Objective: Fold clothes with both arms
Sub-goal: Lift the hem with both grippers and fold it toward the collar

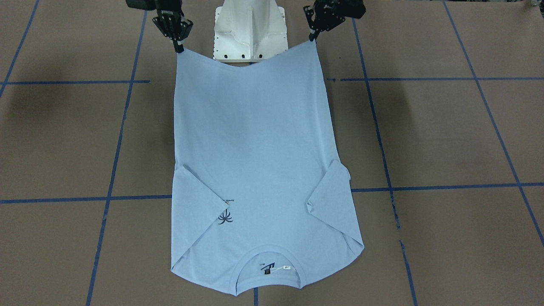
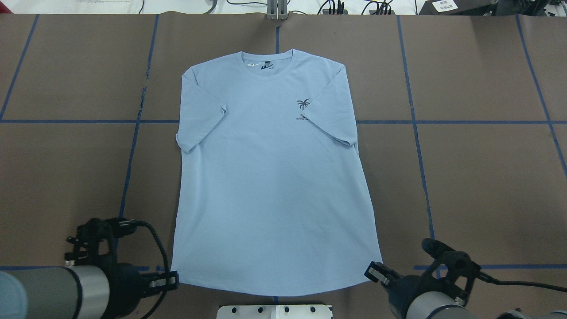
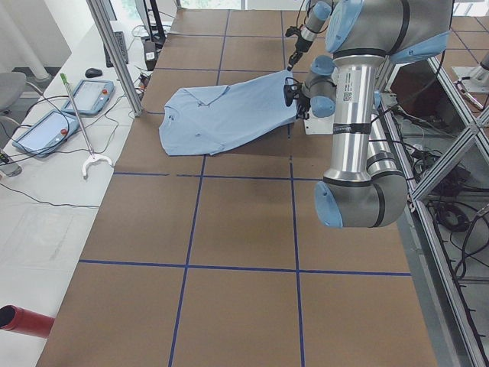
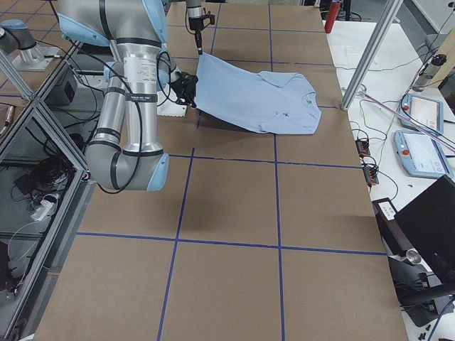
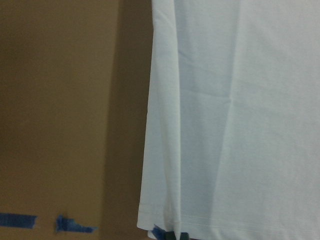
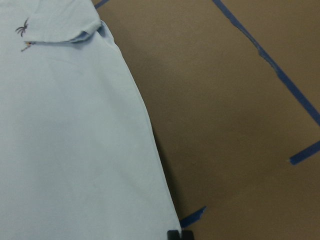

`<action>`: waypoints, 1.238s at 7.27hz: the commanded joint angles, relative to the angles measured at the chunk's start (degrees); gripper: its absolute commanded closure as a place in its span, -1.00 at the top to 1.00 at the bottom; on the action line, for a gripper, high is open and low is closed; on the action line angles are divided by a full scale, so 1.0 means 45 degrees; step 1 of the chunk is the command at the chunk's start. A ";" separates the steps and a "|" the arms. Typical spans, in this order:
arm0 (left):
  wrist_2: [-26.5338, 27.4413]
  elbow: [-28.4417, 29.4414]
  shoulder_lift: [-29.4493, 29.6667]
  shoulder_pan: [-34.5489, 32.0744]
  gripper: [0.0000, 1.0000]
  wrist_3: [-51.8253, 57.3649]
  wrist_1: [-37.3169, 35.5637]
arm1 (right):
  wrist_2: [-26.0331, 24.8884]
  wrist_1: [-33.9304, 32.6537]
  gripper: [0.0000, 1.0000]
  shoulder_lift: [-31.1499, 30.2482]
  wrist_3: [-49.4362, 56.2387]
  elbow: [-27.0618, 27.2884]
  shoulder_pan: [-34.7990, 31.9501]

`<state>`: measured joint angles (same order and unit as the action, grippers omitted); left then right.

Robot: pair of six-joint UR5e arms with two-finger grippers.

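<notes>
You have two claws angled down: left gripper (image 1: 313, 39) and right gripper (image 1: 179, 47) each pinch a raised hem corner of one t-shirt (image 1: 255, 140).

A brown table (image 2: 487, 177) is crossed by blue tape lines (image 2: 443, 121); two tablets (image 3: 90, 97) are laid on a white bench (image 3: 46, 229) along its far side, beside a metal post (image 3: 114, 53).

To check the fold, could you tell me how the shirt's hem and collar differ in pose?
The hem hangs raised off the table, pinched at its corners by the left gripper and right gripper; the collar lies flat. The hem sits by the robot's base, the collar at the far end. Both belong to one pale blue t-shirt.
</notes>
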<state>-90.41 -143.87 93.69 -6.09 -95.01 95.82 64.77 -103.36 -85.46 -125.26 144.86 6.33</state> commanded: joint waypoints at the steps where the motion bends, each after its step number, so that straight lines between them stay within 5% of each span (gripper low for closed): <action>1: -0.1235 -0.2034 0.0389 -0.0693 -1.00 0.0155 -0.2443 | 0.0505 -0.2108 -1.00 0.0608 0.0409 0.1833 -0.0325; 2: -0.1296 -0.1801 0.0740 -0.1337 -1.00 0.0504 -0.2484 | 0.1223 -0.2091 -1.00 0.1096 0.1593 0.1639 -0.1240; 5: -0.2071 0.0691 0.2807 -0.5369 -1.00 0.4341 -0.2990 | 0.4070 -0.1955 -1.00 0.4179 0.5110 -0.1807 -0.6642; 7: -0.2371 0.3420 0.4055 -0.7486 -1.00 0.6087 -0.2915 | 0.4589 -0.1102 -1.00 0.4945 0.6619 -0.3860 -0.8742; 9: -0.2312 0.6448 0.5387 -0.8564 -1.00 0.6775 -0.1966 | 0.4668 0.1453 -1.00 0.5745 0.6896 -0.7136 -0.9663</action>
<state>-100.84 -123.10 114.55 -41.18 -66.63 83.86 85.41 -103.21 -62.04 -95.50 121.56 -34.10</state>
